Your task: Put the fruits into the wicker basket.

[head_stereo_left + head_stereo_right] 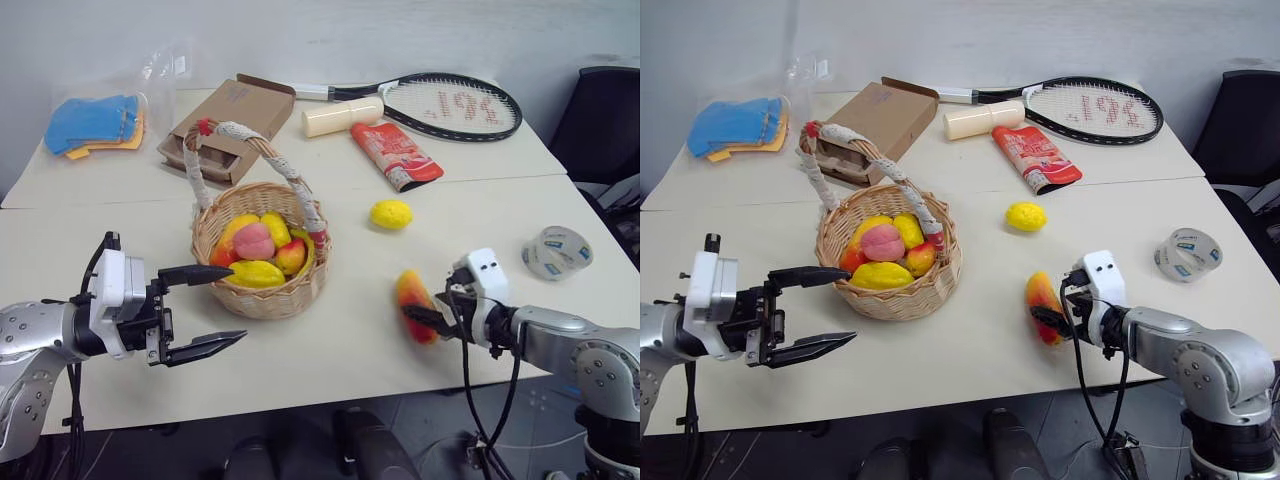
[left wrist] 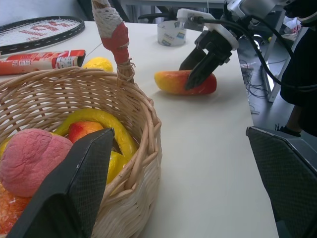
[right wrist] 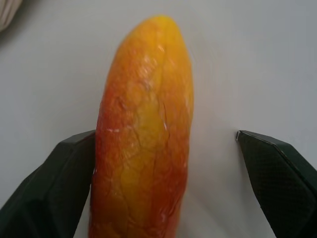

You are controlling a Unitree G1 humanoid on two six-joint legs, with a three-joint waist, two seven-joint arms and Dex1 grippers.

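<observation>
The wicker basket point(image 1: 262, 300) stands left of the table's middle and holds several fruits, among them a pink peach point(image 1: 254, 241). A yellow lemon point(image 1: 391, 214) lies on the table to its right. Nearer the front edge lies a red-and-yellow mango point(image 1: 415, 305). My right gripper point(image 1: 418, 318) is open and straddles the mango point(image 3: 143, 134); one finger touches its side and the other stands apart. My left gripper point(image 1: 235, 305) is open and empty, level with the basket's near left wall point(image 2: 138, 148).
At the back lie a tennis racket point(image 1: 450, 105), a cream cylinder point(image 1: 343, 117), a red packet point(image 1: 397, 155), a brown cardboard box point(image 1: 228, 130) and blue cloths point(image 1: 90, 125). A tape roll point(image 1: 557, 252) sits at the right, near a black chair point(image 1: 605, 120).
</observation>
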